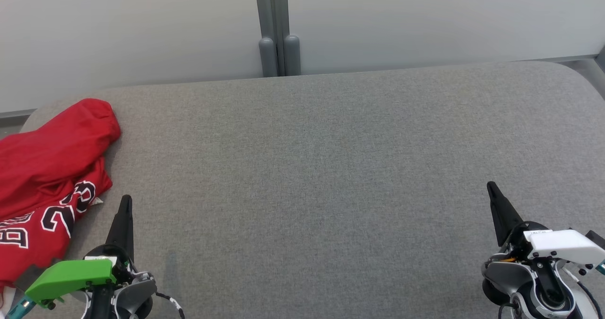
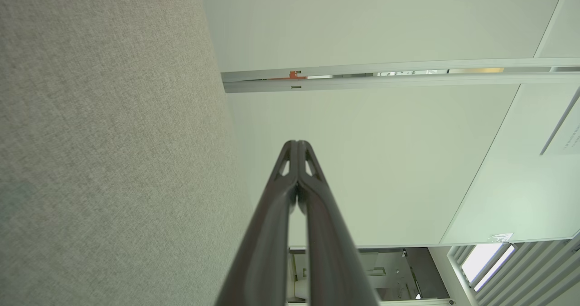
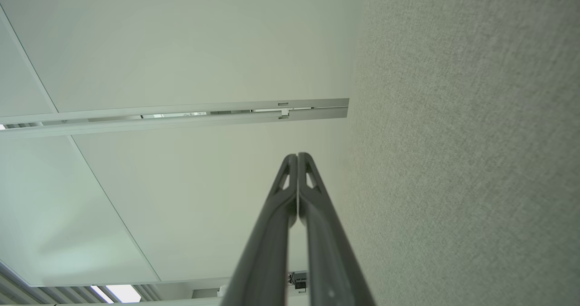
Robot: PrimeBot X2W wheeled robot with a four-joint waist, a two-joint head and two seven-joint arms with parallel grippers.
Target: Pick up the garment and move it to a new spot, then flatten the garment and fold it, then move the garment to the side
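Your left pincer (image 1: 126,199) and right pincer (image 1: 490,185) are closed, empty. The red garment (image 1: 47,168) lies crumpled at the table's (image 1: 331,168) left edge.

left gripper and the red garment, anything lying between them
Nothing, in the head view: just bare grey surface separates the left gripper from the red garment.
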